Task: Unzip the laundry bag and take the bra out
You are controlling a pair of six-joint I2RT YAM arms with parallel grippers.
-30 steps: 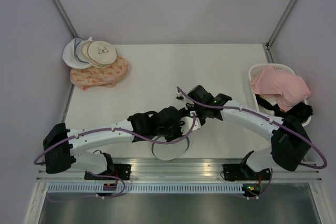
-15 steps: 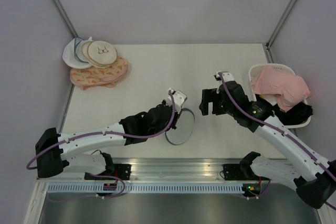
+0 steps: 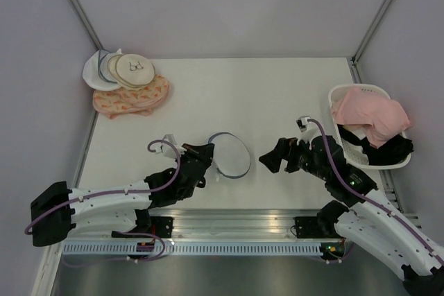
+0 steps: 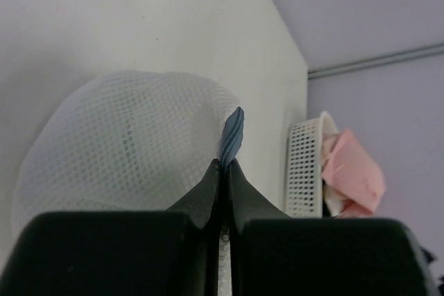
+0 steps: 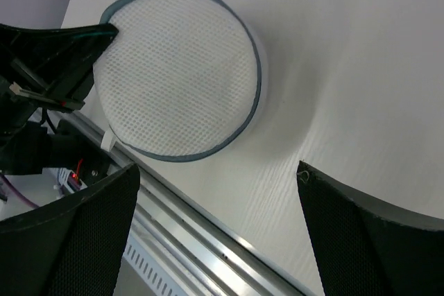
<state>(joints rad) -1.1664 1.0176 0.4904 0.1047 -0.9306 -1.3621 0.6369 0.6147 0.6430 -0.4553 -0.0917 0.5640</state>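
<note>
We see the left gripper pinched shut on the grey-blue zipper rim of the small round white mesh laundry bag. The bag's dome spreads ahead and to the left of the fingertips, over the white counter. The right gripper hangs with its jaws spread wide and holds nothing, a little apart from the bag's opposite side. In the right wrist view the bag shows as a flat disc ahead and to that gripper's left. Well off to the right gripper's outer side sits a white perforated basket holding a pink garment and a black garment.
</note>
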